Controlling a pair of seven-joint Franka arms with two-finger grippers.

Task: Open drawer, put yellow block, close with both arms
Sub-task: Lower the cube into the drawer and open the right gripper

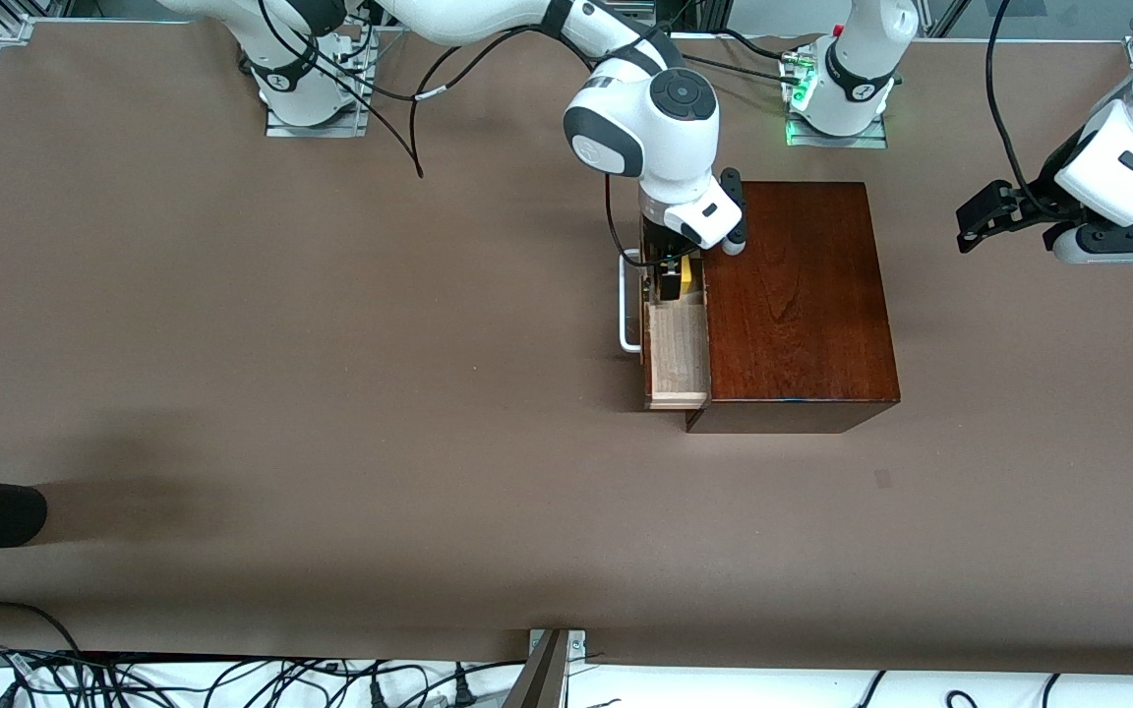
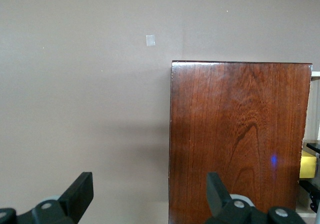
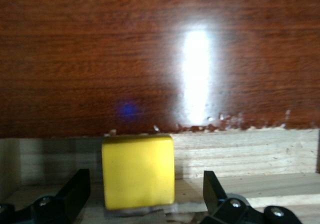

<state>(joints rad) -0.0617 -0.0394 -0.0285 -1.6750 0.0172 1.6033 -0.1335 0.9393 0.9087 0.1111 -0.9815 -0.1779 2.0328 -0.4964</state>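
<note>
Brown table [image 1: 330, 393]. Dark wooden box [image 1: 793, 295] at about 2 to 3 o'clock from table centre. Drawer [image 1: 677, 359] pulled out toward the right arm's end, white handle [image 1: 628, 305] at its 9 o'clock edge. Right gripper [image 1: 670, 275] lowered into drawer, fingers [image 3: 75, 191] spread, clear of yellow block [image 3: 138, 171] resting on drawer floor between them. Left gripper [image 2: 150, 191] waiting over table at box's 3 o'clock, fingers spread, empty.

High front camera facing both bases; wrist cameras close above, sharing the box [image 1: 798, 295] and drawer [image 1: 677, 359].
</note>
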